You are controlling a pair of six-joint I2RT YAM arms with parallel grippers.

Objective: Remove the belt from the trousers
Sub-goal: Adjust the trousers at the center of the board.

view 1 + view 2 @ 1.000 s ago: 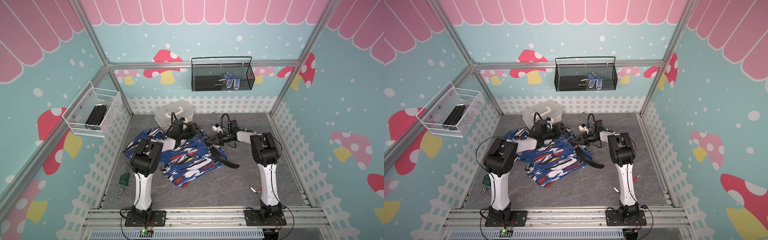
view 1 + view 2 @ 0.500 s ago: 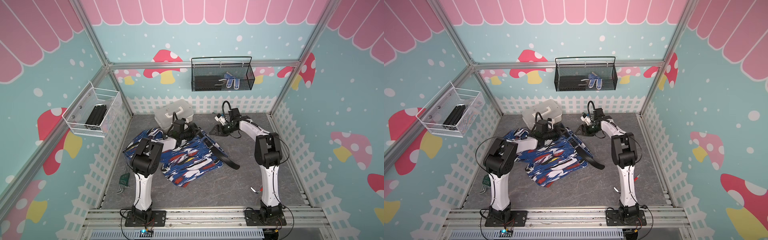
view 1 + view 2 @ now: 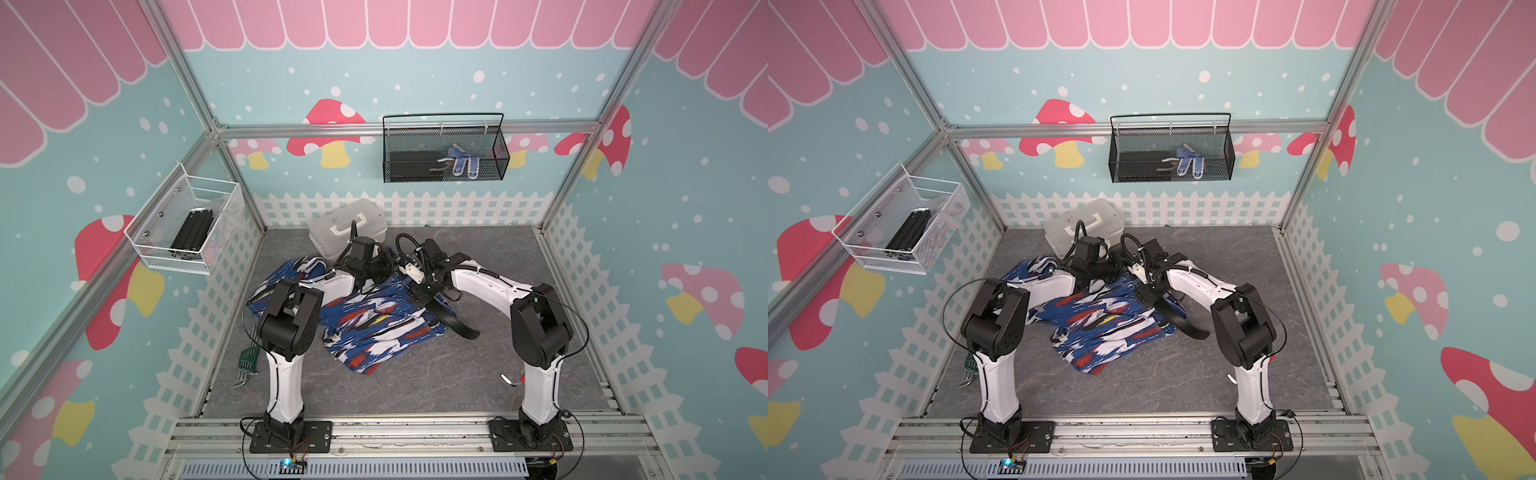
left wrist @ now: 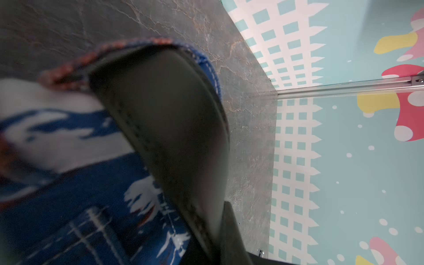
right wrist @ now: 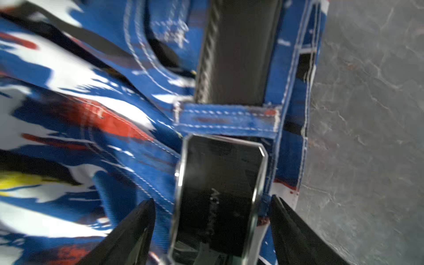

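Grey stone-look surface (image 3: 415, 382). Trousers (image 3: 374, 328) — crumpled mid-surface; belt (image 3: 451, 322) threaded through a loop (image 5: 227, 117) at their right edge, one end trailing near. Left fingers (image 3: 379, 270) clenched at the far side, probably gripping the belt; right fingers (image 5: 211, 202) released, straddling the buckle (image 5: 220, 183) — poised to pull.
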